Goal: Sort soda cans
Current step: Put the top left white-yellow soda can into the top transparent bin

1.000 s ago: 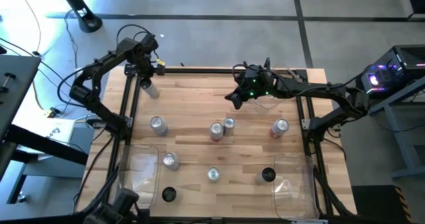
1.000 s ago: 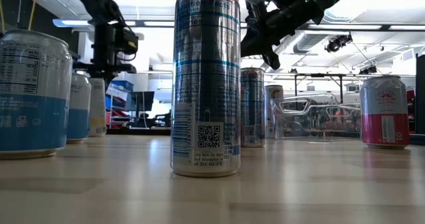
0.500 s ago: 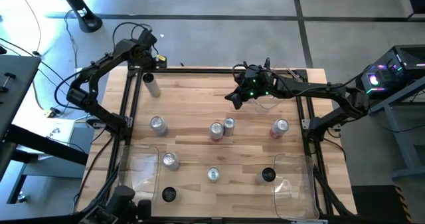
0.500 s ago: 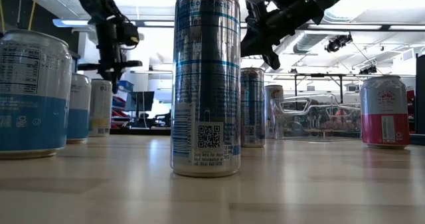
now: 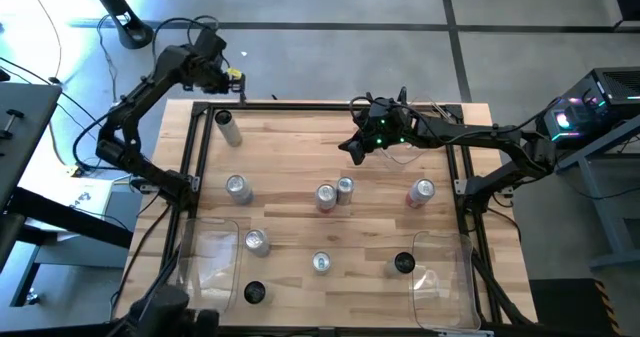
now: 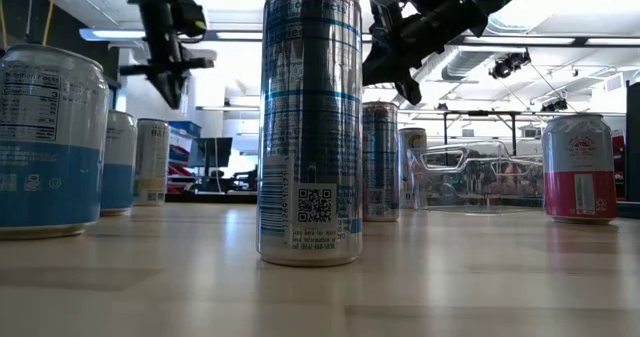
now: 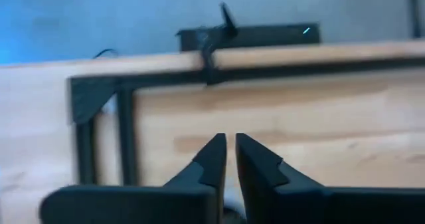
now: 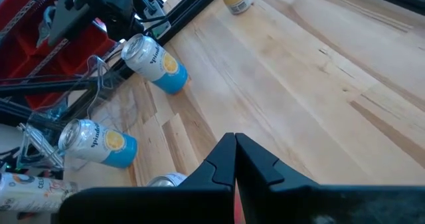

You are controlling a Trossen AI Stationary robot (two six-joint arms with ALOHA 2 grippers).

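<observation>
The soda cans stand spread out on the wooden bench [image 5: 300,157], all upright, so each one can be picked up from above. A tall can [image 5: 228,129] stands alone in the far left corner, close to the black frame. Another can [image 5: 237,187] stands by the left edge, two cans [image 5: 335,192] stand close together in the middle, and a red and silver can [image 5: 421,192] stands toward the right. Nearer the front are a silver-topped can [image 5: 256,241], one more [image 5: 321,263], and two black-topped cans, one [image 5: 255,293] by the left clear bin [image 5: 205,252] and one [image 5: 403,264] by the right clear bin [image 5: 450,292]. The bins sit at the front corners, probably so each arm has a place to drop its kind of can. No can looks to be inside a bin yet, so the sorting seems to be at its start. The left gripper [image 5: 222,75] hangs high above the far left corner, past the edge of the bench, with its fingers [image 7: 214,159] almost together and nothing between them. It holds no can, and the tall can stands free below it. The right gripper [image 5: 358,142] waits in the air over the far middle of the bench, fingers [image 8: 226,159] pressed close and empty too. It sits up high, likely to stay out of the way.
</observation>
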